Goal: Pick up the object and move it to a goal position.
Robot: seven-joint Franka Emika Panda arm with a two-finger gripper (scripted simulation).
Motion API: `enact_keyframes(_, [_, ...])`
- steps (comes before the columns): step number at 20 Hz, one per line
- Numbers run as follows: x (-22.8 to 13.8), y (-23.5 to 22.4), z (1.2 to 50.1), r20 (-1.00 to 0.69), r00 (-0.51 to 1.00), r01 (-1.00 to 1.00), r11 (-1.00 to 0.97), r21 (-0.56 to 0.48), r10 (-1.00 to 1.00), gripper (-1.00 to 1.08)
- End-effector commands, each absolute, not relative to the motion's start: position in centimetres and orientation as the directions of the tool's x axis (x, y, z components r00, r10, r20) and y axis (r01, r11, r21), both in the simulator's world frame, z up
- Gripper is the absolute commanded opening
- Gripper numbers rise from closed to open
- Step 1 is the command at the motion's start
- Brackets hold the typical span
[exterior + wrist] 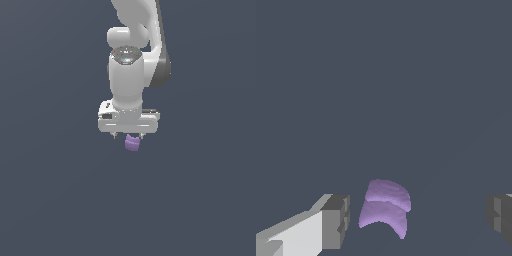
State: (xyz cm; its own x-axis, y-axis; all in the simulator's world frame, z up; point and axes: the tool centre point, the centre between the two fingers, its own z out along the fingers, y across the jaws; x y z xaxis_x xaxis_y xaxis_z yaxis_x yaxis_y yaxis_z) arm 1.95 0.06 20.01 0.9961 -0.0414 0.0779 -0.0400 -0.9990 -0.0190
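Purple object (pixel 385 210) between spread claw (pixel 416 217) fingers, untouched, top hidden under white claw body outside

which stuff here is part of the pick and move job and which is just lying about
Part of the job:
- the purple piece, sitting between the fingers
- the claw, open, fingers apart on either side of the piece, not touching it

Just lying about:
- nothing else shows; only the plain dark surface

Colours, plain surfaces throughout
Object (pixel 132 143) light purple; gripper (pixel 128 134) white with dark grey fingers (pixel 336 220); arm (pixel 129 75) white and grey; background uniform slate-blue.
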Motion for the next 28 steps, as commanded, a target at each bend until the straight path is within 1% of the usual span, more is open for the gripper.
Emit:
enact_keyframes(1, [1.9, 0.1, 20.0, 0.078, 0.996, -0.04, -0.999, -0.019, -0.041, 1.0])
enact_keyframes(4, [1.8, -0.6, 19.9, 0.072, 0.996, -0.046, -0.999, -0.017, -0.047, 1.0])
enact_keyframes(9, [1.4, -3.0, 19.6, 0.051, 0.996, -0.069, -0.998, -0.012, -0.07, 1.0])
enact_keyframes(16, [1.4, -3.0, 19.5, 0.05, 0.997, -0.055, -0.998, -0.01, -0.055, 1.0])
enact_keyframes(22, [1.1, -2.8, 18.9, 0.047, 0.999, 0.012, -1.0, -0.005, 0.011, 1.0])
enact_keyframes(28, [0.6, -2.4, 18.0, 0.041, 0.991, 0.128, -0.992, 0.003, 0.128, 1.0])
